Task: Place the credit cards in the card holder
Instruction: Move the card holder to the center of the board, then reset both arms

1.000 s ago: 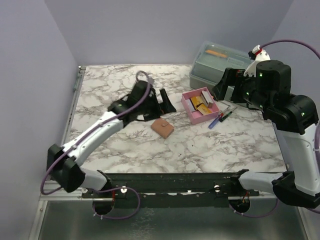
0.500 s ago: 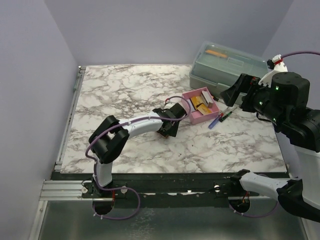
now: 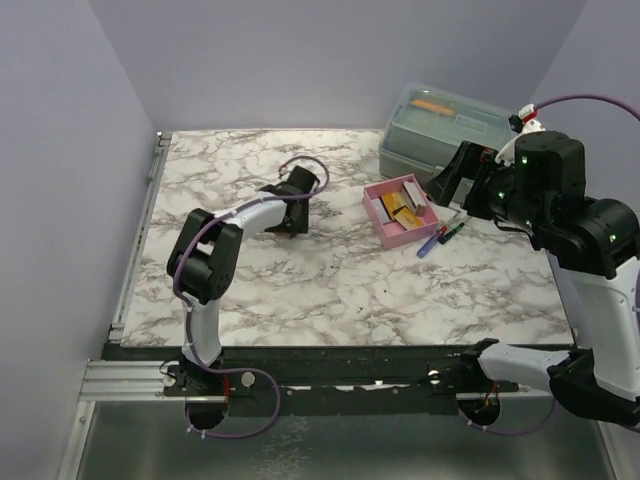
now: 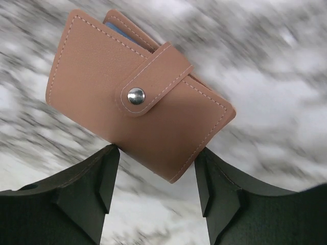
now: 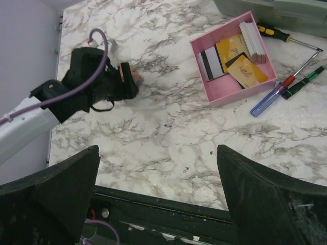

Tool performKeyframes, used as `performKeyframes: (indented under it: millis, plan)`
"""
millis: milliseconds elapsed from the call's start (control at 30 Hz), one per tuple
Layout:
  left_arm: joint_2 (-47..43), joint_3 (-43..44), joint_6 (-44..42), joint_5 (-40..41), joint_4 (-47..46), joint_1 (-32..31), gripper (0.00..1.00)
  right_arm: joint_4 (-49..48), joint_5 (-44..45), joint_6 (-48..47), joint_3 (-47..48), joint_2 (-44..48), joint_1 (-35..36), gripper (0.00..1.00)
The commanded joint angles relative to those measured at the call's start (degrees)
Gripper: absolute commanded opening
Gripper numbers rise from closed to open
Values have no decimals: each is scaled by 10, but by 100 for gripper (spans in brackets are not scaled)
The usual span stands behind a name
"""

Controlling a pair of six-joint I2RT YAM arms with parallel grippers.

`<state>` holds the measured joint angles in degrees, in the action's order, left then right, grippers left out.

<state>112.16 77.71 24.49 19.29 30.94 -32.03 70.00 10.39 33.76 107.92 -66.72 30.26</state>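
Note:
The card holder (image 4: 138, 102), a reddish-brown snapped-shut wallet, sits between my left gripper's (image 4: 156, 153) fingers, which press on its two lower edges. It looks sharp while the marble behind it is blurred. A blue card edge (image 4: 122, 33) peeks from its top. In the top view the left gripper (image 3: 288, 222) hides the holder; the right wrist view shows a sliver of the card holder (image 5: 136, 77). The credit cards (image 3: 400, 205) (image 5: 237, 56) lie in the pink tray (image 3: 395, 240). My right gripper (image 5: 158, 148) hangs open and empty, high near the tray (image 3: 450, 180).
A grey-green toolbox (image 3: 450, 125) stands at the back right behind the pink tray (image 5: 225, 92). Screwdrivers (image 3: 445, 235) (image 5: 281, 92) lie right of the tray. The table's near edge rail (image 5: 168, 206) is at the bottom of the right wrist view.
The left gripper dropped onto the card holder, closed on it, and has moved back-left with it; the holder's old spot is bare. The right arm shifted slightly.

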Motion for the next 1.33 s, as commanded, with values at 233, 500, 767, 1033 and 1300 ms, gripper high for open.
performKeyframes:
  millis: [233, 500, 767, 1033, 1300]
  plan:
    - [94, 150, -149, -17, 4, 232, 78, 4, -33, 34, -10, -11, 0, 100]
    - [-17, 285, -44, -102, 154, 224, 95, 13, 1, 28, 1, -4, 0, 100]
    - [-295, 200, 26, -227, 78, 150, 97, 3, 82, -1, 66, -4, -1, 100]
    - [-512, 119, 2, -220, -91, 110, 99, 15, 119, -25, 161, -47, 0, 100]
    - [-545, 129, -40, -180, -90, 110, 99, -11, 122, 10, 112, -18, 0, 100]
